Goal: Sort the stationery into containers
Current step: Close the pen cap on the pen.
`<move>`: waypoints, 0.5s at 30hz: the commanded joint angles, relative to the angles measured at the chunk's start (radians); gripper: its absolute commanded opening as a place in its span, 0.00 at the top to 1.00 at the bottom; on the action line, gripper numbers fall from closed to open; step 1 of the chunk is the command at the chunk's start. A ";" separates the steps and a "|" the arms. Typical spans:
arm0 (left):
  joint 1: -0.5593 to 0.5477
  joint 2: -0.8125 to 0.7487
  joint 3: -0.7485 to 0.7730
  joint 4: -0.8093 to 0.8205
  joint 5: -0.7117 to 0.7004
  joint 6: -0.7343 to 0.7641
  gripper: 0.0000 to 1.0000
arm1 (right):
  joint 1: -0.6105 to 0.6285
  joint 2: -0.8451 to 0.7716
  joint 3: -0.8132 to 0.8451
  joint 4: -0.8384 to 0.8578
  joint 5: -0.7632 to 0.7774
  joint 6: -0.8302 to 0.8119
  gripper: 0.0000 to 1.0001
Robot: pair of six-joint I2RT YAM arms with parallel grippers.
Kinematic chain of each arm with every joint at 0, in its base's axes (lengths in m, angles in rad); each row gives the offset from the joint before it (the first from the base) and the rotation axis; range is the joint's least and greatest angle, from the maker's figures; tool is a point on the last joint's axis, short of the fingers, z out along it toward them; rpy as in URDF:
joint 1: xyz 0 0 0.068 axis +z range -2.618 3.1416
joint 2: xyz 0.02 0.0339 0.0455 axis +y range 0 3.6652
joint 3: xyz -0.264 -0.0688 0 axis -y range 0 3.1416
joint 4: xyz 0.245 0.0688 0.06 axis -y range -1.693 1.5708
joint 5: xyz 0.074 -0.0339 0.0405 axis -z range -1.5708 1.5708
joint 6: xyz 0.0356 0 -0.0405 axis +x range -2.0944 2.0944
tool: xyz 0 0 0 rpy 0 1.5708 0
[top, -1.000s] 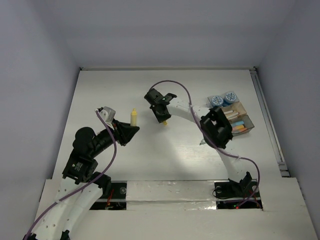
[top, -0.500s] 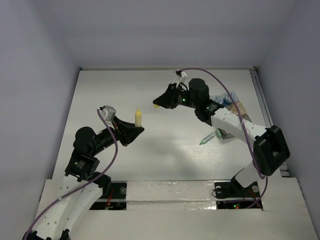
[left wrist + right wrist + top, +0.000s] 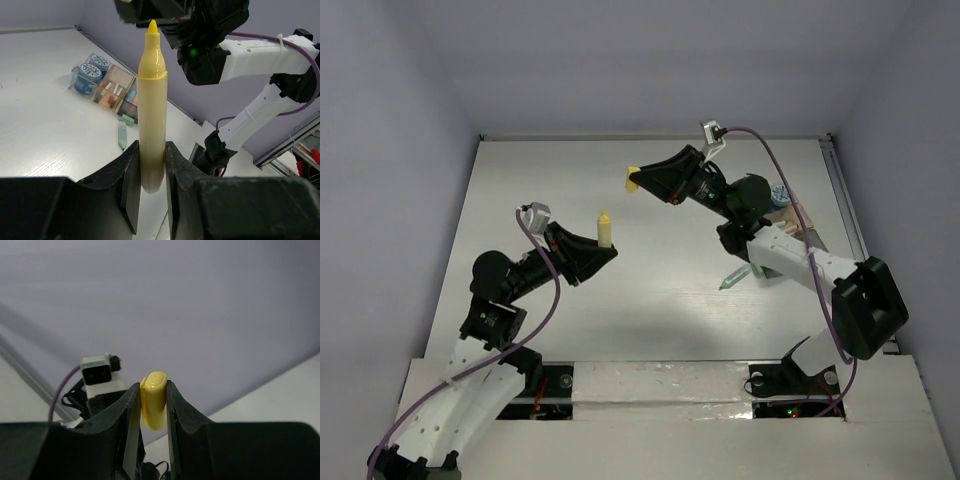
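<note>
Higher than half a second ago, my right gripper (image 3: pixel 641 181) now holds its short yellow stub (image 3: pixel 632 181) well above the far middle of the white table (image 3: pixel 530 180). My left arm has edged a little to the right. In the right wrist view the stub (image 3: pixel 153 400) sits pinched between both fingers (image 3: pixel 131 412), its rounded end just past their tips, with the left wrist camera visible to the left of it.

My left gripper (image 3: pixel 603 250) is clamped on the lower end of a yellow marker (image 3: pixel 605 229), which stands upright with its bare tip pointing up. The left wrist view shows the marker (image 3: pixel 151 100) squeezed narrowly between the two black fingers (image 3: pixel 129 175).

Beyond it, at the right side of the table, the grouped trays (image 3: pixel 125 77) hold small coloured pieces. Two round blue-and-white pots (image 3: pixel 94 67) stand in the tray at the far end of the group. A green pen (image 3: pixel 122 137) lies flat on the table just beside the trays and outside them; from above it (image 3: pixel 734 278) shows next to my right forearm.
</note>
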 commanded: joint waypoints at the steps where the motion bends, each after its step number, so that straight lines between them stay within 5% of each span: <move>1: 0.004 0.010 -0.015 0.108 0.043 -0.030 1.00 | 0.000 0.062 0.042 0.310 -0.043 0.147 1.00; 7: 0.004 0.007 -0.021 0.118 0.049 -0.036 1.00 | 0.023 0.165 0.128 0.498 -0.109 0.296 1.00; 15: 0.004 0.017 -0.024 0.138 0.067 -0.049 1.00 | 0.057 0.203 0.172 0.516 -0.127 0.304 1.00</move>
